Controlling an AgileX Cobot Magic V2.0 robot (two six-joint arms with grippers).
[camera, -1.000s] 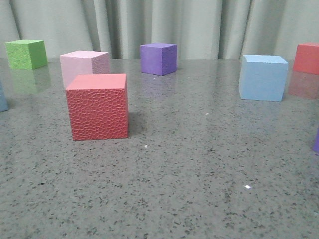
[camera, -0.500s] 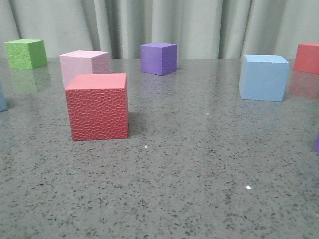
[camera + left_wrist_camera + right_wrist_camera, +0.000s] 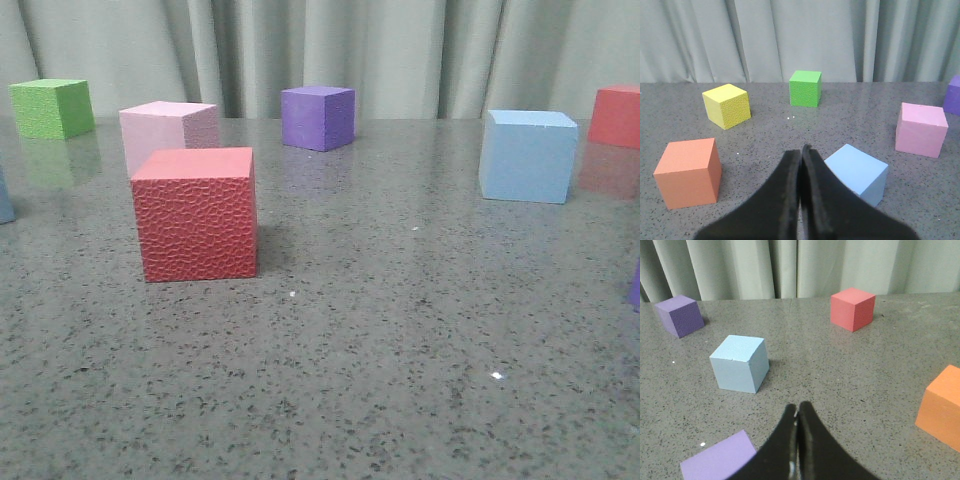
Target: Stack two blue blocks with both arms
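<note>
- One blue block (image 3: 529, 156) stands on the grey speckled table (image 3: 380, 340), well to the right of the big red cube (image 3: 196, 213) in the front view; nothing touches it.
- The right wrist view shows this same blue block (image 3: 738, 363) alone on the table, beyond the right gripper (image 3: 798, 416) and a little to one side, apart from the fingertips.
- The right gripper's two black fingers are pressed together at the tips, with nothing between them.
- The second blue block (image 3: 856, 173) sits just past the left gripper (image 3: 801, 150) — its near corner is partly hidden behind one finger, and I cannot tell whether they touch.
- The left gripper's fingers are likewise closed against each other and hold nothing.
- In the front view only a sliver of this second block (image 3: 5, 197) shows at the picture's edge, well to the left of the red cube.
- A pink cube (image 3: 169, 131) stands just behind the red cube; a green cube (image 3: 52, 108) lies farther back and left of it.
- A purple cube (image 3: 318, 117) stands back and to the right of the red cube, near the curtain (image 3: 400, 55).
- Another red cube (image 3: 617, 116) sits at the far right, just behind the first blue block.
- Around the second blue block the left wrist view also shows an orange cube (image 3: 688, 173) and a yellow cube (image 3: 726, 105).
</note>
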